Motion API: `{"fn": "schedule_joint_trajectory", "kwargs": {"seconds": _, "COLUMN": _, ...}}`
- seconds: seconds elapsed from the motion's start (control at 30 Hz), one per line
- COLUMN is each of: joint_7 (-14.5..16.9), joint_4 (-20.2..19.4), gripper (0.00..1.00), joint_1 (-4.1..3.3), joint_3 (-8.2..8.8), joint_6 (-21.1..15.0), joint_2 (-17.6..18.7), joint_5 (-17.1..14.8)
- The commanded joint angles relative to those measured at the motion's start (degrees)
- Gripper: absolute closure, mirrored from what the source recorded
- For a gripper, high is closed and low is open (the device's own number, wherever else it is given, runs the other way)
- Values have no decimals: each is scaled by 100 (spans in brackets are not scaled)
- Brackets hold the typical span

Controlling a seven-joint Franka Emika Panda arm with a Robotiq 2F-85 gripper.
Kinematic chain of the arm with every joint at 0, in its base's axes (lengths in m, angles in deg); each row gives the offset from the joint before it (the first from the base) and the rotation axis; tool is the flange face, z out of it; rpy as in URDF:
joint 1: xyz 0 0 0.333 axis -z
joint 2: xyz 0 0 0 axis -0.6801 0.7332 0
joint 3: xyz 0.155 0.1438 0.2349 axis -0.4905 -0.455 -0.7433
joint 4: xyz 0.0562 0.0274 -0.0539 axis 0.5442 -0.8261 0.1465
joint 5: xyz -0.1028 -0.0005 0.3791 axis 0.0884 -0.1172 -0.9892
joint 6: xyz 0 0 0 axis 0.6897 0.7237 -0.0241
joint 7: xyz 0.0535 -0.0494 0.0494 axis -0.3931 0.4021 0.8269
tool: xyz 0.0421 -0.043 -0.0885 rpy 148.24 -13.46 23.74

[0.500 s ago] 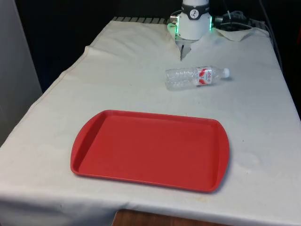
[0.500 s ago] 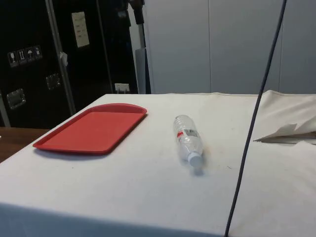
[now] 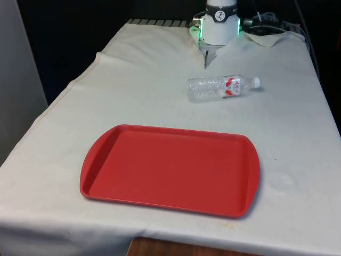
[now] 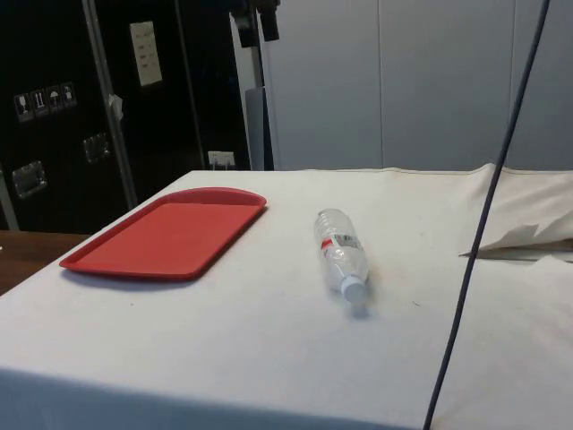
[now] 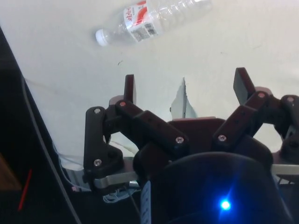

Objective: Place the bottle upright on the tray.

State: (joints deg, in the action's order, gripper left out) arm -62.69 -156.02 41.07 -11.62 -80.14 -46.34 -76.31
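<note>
Clear plastic, ribbed, with a red and white label: the bottle (image 3: 221, 87) is lying on its side on the white-clothed tabletop (image 3: 133, 90), its white cap (image 3: 256, 82) pointing toward the front view's right. It is resting well apart from the red tray (image 3: 90, 170), closer to my end of the tabletop. In the side view the bottle (image 4: 340, 253) is lying out beyond the tray's (image 4: 107, 255) long edge, cap toward that camera, with bare cloth all around it.

The tray is sitting flat nearer the table's front edge, its raised rim running all the way round and nothing lying inside it. Open cloth is stretching between tray and bottle, and a narrower strip is running along each side of the tray to the cloth's edges.

I am holding my claw (image 5: 185, 88) high above the tabletop, fingers spread wide apart and gripping nothing. In the wrist view the bottle (image 5: 154, 21) is lying beyond my fingertips (image 5: 129, 86), not touching them. A dark cable (image 4: 488, 215) is hanging across the side view, in front of a folded ridge of cloth (image 4: 524, 237).
</note>
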Motion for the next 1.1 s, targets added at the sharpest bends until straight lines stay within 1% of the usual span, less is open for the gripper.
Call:
{"fn": "schedule_joint_trajectory", "kwargs": {"seconds": 0.0, "joint_7": -40, "joint_4": -109, "gripper": 0, "joint_1": -6, "joint_3": -11, "joint_6": -97, "joint_2": -97, "joint_5": 52}}
{"fn": "schedule_joint_trajectory", "kwargs": {"seconds": 0.17, "joint_7": -29, "joint_4": -355, "gripper": 0, "joint_1": -6, "joint_3": -34, "joint_6": -195, "joint_2": -309, "joint_5": 63}}
{"fn": "schedule_joint_trajectory", "kwargs": {"seconds": 0.2, "joint_7": 0, "joint_4": -309, "gripper": 0, "joint_1": 0, "joint_3": -29, "joint_6": -126, "joint_2": -264, "joint_5": 29}}
{"fn": "schedule_joint_trajectory", "kwargs": {"seconds": 0.23, "joint_7": -29, "joint_4": -390, "gripper": 0, "joint_1": -6, "joint_3": -40, "joint_6": -206, "joint_2": -338, "joint_5": 63}}
{"fn": "schedule_joint_trajectory", "kwargs": {"seconds": 0.43, "joint_7": -34, "joint_4": -659, "gripper": 0, "joint_1": -11, "joint_3": -86, "joint_6": -275, "joint_2": -579, "joint_5": 52}}
{"fn": "schedule_joint_trajectory", "kwargs": {"seconds": 0.47, "joint_7": -6, "joint_4": -607, "gripper": 0, "joint_1": 0, "joint_3": -74, "joint_6": -201, "joint_2": -527, "joint_5": 29}}
{"fn": "schedule_joint_trajectory", "kwargs": {"seconds": 0.5, "joint_7": -40, "joint_4": -693, "gripper": 0, "joint_1": -6, "joint_3": -92, "joint_6": -286, "joint_2": -607, "joint_5": 46}}
{"fn": "schedule_joint_trajectory", "kwargs": {"seconds": 0.77, "joint_7": -40, "joint_4": -1071, "gripper": 0, "joint_1": -6, "joint_3": -126, "joint_6": -401, "joint_2": -905, "joint_5": 17}}
{"fn": "schedule_joint_trajectory", "kwargs": {"seconds": 0.8, "joint_7": -11, "joint_4": -997, "gripper": 0, "joint_1": 0, "joint_3": -120, "joint_6": -327, "joint_2": -842, "joint_5": 29}}
{"fn": "schedule_joint_trajectory", "kwargs": {"seconds": 0.83, "joint_7": -40, "joint_4": -1117, "gripper": 0, "joint_1": -11, "joint_3": -132, "joint_6": -413, "joint_2": -945, "joint_5": 17}}
{"fn": "schedule_joint_trajectory", "kwargs": {"seconds": 1.07, "joint_7": -40, "joint_4": -1455, "gripper": 0, "joint_1": -11, "joint_3": -160, "joint_6": -521, "joint_2": -1180, "joint_5": -11}}
